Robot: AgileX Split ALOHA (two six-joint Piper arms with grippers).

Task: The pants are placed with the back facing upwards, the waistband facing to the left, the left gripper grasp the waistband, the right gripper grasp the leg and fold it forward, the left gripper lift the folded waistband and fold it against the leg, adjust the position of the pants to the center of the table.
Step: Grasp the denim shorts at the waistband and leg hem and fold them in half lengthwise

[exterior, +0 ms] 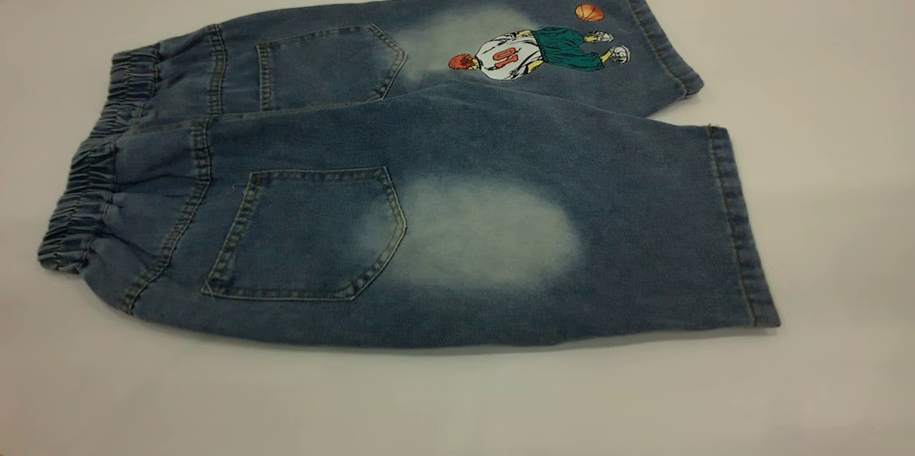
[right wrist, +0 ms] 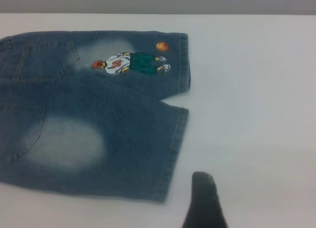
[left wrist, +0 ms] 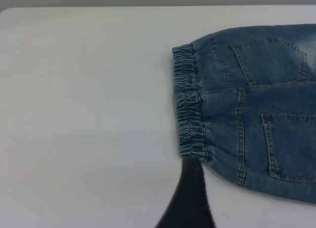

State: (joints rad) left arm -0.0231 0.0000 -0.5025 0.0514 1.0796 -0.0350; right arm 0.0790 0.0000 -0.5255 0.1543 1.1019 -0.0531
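Pants (exterior: 429, 177): blue denim, pale oval fades, tan stitching. Cartoon print (exterior: 540, 52): white jersey, red number, green shorts, orange ball. Waistband (exterior: 82, 191) darker blue. Table (exterior: 822, 84) plain white.

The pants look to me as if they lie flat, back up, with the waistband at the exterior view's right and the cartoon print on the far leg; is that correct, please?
Not quite: the waistband is at the exterior view's left, not its right. The rest holds: the pants lie flat, back up with both patch pockets showing, and the cartoon print is on the far leg.
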